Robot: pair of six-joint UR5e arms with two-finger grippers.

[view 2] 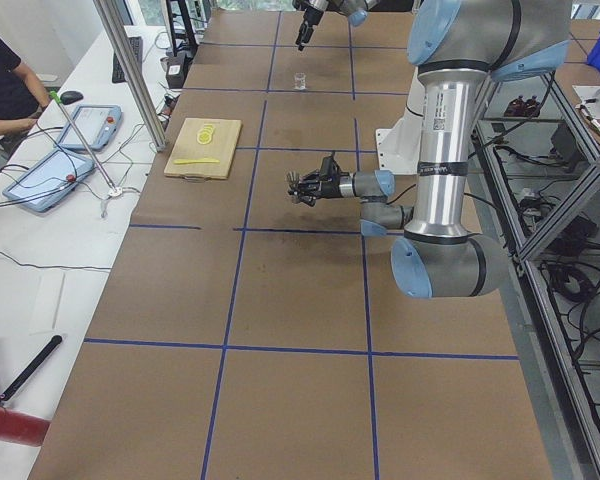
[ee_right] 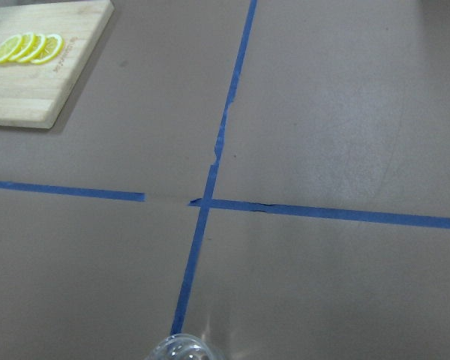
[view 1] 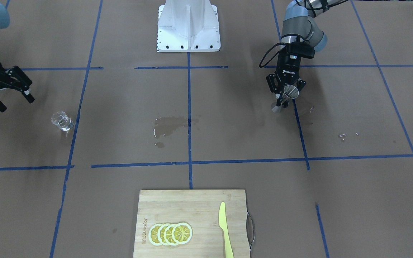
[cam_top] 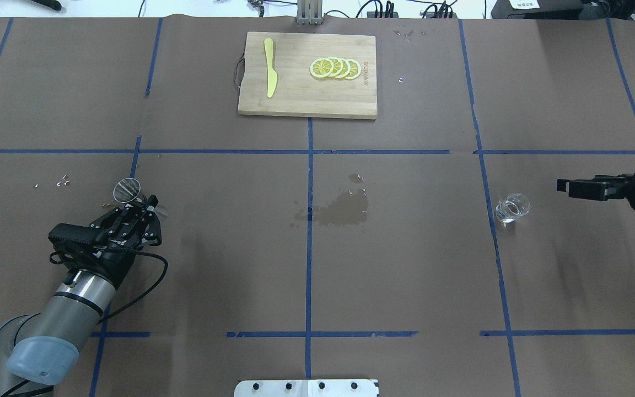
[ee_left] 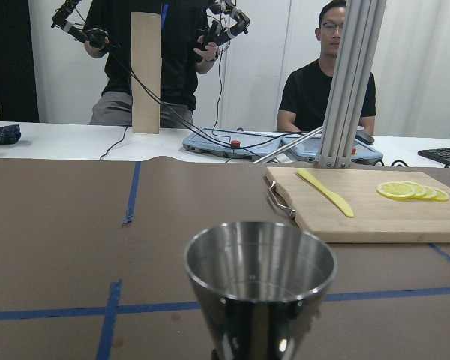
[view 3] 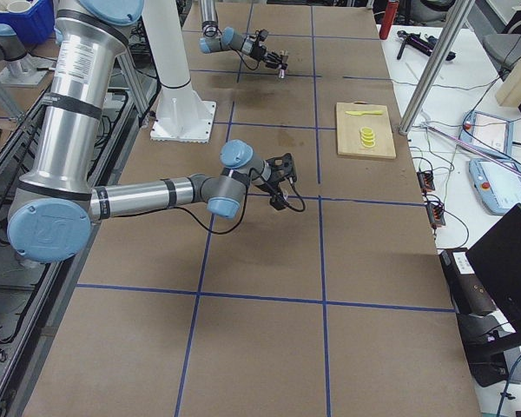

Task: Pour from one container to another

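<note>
The steel jigger (view 1: 291, 92) is held at its narrow waist by my left gripper (view 1: 284, 97), which is shut on it. It stays upright, and its open cup shows at the bottom middle of the left wrist view (ee_left: 260, 277). From overhead the jigger's rim (cam_top: 127, 189) shows just beyond the left gripper (cam_top: 141, 205). The clear glass cup (view 1: 62, 120) stands alone on the table on the other side (cam_top: 512, 208). My right gripper (view 1: 15, 103) is open, a short way from the cup and not touching it. Only the cup's rim (ee_right: 184, 349) shows at the bottom edge of the right wrist view.
A wet stain (cam_top: 342, 208) darkens the paper at the table's middle. A wooden cutting board (cam_top: 295, 99) with lemon slices (cam_top: 335, 68) and a yellow knife (cam_top: 270, 74) lies at the far edge. The robot's white base (view 1: 188, 27) stands at the near edge. One person stands and one sits beyond the table.
</note>
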